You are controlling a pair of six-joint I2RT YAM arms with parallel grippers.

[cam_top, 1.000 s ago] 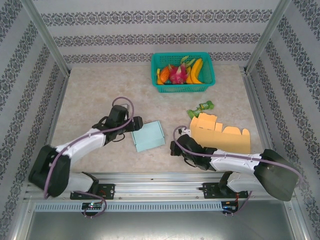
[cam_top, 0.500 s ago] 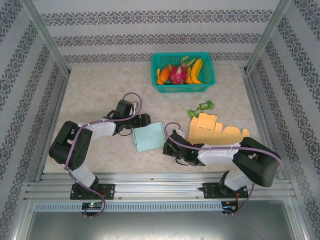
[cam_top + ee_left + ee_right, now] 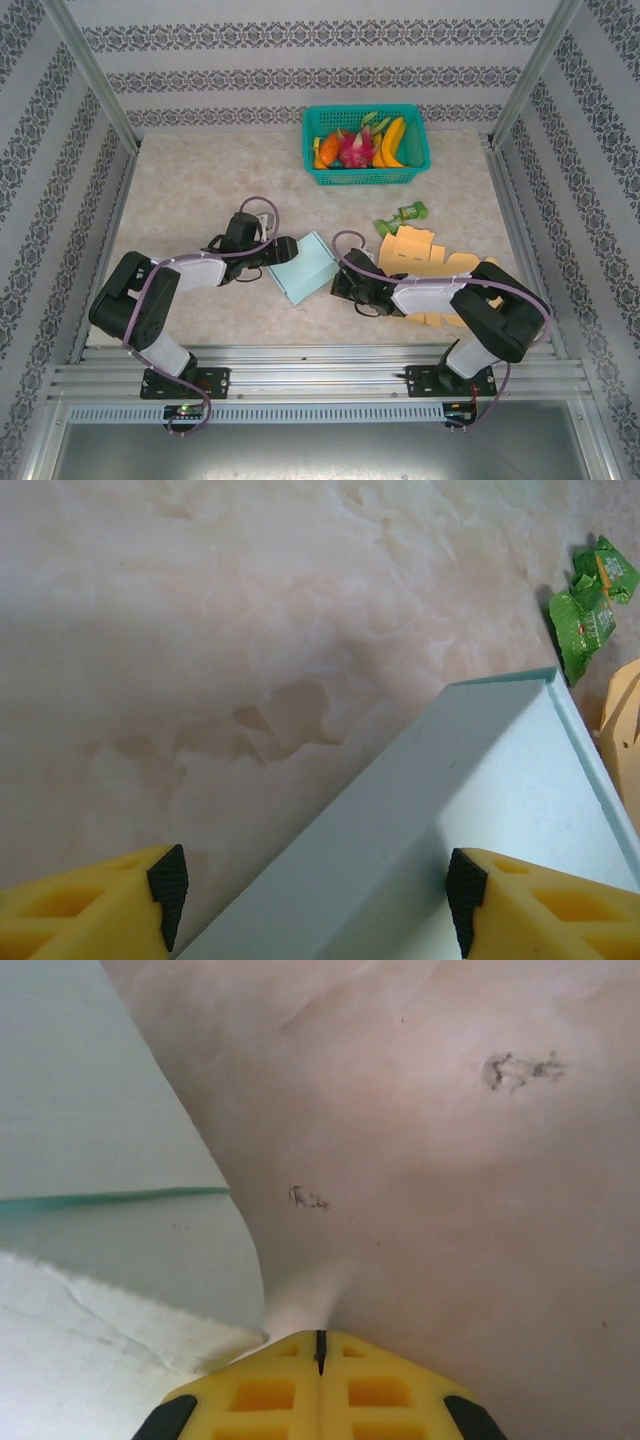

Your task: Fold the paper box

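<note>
The paper box [image 3: 305, 268] is pale teal and lies half-folded in the middle of the table. In the left wrist view its raised side wall [image 3: 400, 820] runs diagonally between my fingers. My left gripper [image 3: 283, 250] is at the box's left edge, open [image 3: 317, 900], with that wall in the gap and neither pad touching it. At the box's lower right corner is my right gripper [image 3: 338, 288], shut [image 3: 320, 1338]. A pale tab of the box [image 3: 90, 1110] reaches its fingertips; I cannot tell whether the tab is pinched.
A flat orange cardboard blank [image 3: 430, 265] lies just right of the teal box, partly under the right arm. A green wrapper [image 3: 402, 216] lies behind it. A teal basket [image 3: 420, 140] of toy fruit stands at the back. Patterned walls close in both sides.
The right gripper has moved left and away from the base, up to the box's corner. The box has turned and shifted slightly right. The left jaws have narrowed a little around the wall.
</note>
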